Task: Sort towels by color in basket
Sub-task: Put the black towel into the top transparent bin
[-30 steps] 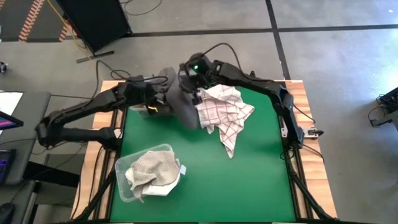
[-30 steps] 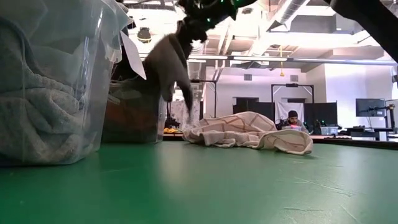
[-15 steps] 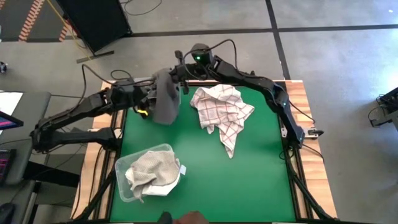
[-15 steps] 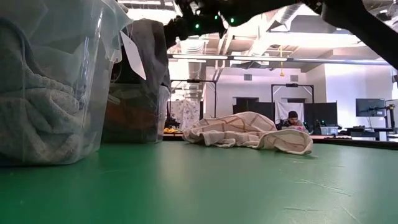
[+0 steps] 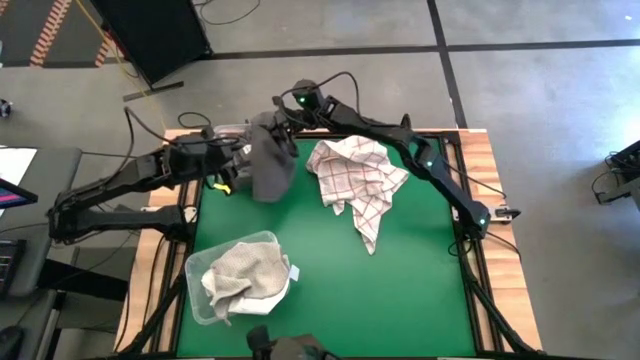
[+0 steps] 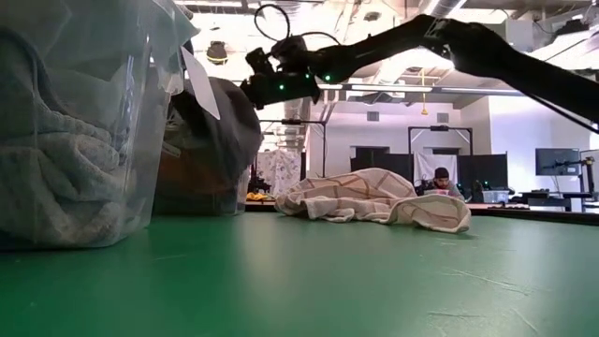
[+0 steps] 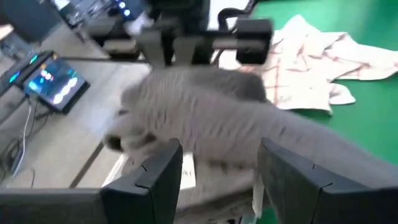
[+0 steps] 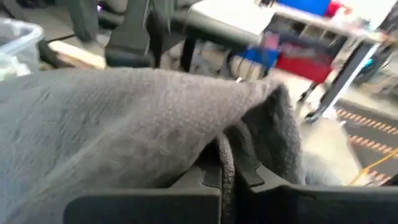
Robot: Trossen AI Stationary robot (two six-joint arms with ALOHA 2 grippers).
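The green table [image 5: 400,290] spreads under both dark arms; the red-and-white checked towel [image 5: 358,180] lies crumpled and flat on it toward the far middle, apart from both arms, and shows in the low view as a pale heap [image 6: 374,208]. Near the table's front left corner stands a clear plastic bin [image 5: 200,300] holding a cream towel [image 5: 238,274]; in the low view this bin's wall [image 6: 84,122] fills the near left. A second clear bin [image 6: 201,178] stands farther back at the far left, with something rust orange showing low inside it. The dark grey towel [image 5: 268,158] hangs draped at this far left bin, its lower end bunched at the bin's rim in the low view [image 6: 225,122]. The right gripper [image 5: 280,125] reaches across from the right side and is clamped on the top edge of the dark grey towel, the cloth pinched between its fingers [image 8: 227,165] in the right wrist view. The left gripper [image 5: 232,160] sits just beside the towel at the far left edge, its two fingers [image 7: 155,180] spread apart with the grey cloth [image 7: 211,124] beyond them.
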